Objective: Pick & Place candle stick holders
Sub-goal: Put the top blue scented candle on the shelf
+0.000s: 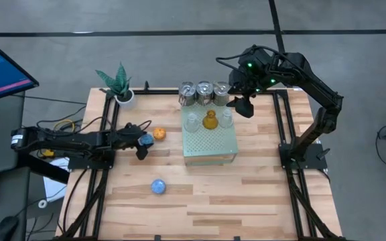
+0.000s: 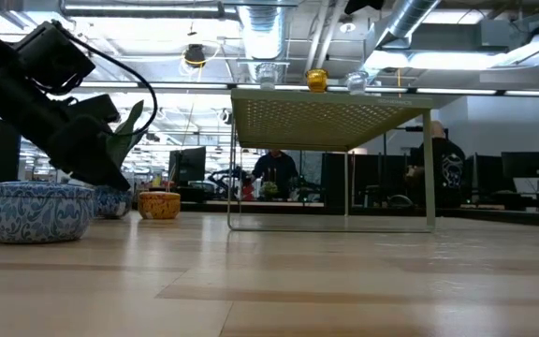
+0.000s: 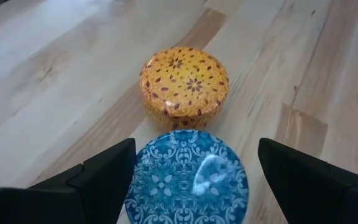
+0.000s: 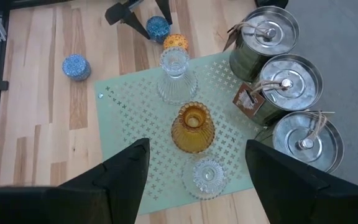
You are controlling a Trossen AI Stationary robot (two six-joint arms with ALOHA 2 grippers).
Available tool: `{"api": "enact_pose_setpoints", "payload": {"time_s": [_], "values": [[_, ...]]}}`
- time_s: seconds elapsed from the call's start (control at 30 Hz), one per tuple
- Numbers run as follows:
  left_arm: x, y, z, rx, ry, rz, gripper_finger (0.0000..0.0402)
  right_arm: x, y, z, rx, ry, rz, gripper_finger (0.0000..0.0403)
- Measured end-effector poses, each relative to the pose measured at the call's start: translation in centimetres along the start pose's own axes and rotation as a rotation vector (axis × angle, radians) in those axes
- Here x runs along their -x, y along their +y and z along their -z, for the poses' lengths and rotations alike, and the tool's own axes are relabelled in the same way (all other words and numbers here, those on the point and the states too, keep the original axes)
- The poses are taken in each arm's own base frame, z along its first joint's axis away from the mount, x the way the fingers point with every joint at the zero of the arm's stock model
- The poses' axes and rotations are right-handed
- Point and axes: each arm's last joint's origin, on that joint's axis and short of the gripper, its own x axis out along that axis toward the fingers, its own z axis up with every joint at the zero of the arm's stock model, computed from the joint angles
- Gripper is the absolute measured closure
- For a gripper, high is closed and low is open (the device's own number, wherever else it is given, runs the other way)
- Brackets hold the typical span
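Left wrist view: blue holder [image 3: 188,177] sits between the left gripper [image 3: 191,180] fingers, spread wide, nothing gripped.
Orange holder [image 3: 184,87] stands just beside it on the counter [image 3: 55,93]; closing crookedly could knock it. Right gripper [image 4: 191,168] hovers open above the pale-green block [image 4: 135,118].

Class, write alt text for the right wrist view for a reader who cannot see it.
An amber glass holder stands between two clear glass holders on a pale-green perforated block, seen past the right tool's open dark fingers. Three silver tins stand on the block; on the wooden table beyond are two blue holders and an orange one.
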Motion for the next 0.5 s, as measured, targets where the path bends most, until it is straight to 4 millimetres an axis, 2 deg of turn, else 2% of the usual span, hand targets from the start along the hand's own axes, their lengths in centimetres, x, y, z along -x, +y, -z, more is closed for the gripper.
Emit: {"api": "enact_pose_setpoints", "payload": {"time_s": [0.5], "values": [[-0.88, -0.08, 0.7, -0.072, 0.079, -0.025, 0.0062, 0.0, 0.0, -0.03, -0.003, -0.003, 0.0, 0.0146]]}}
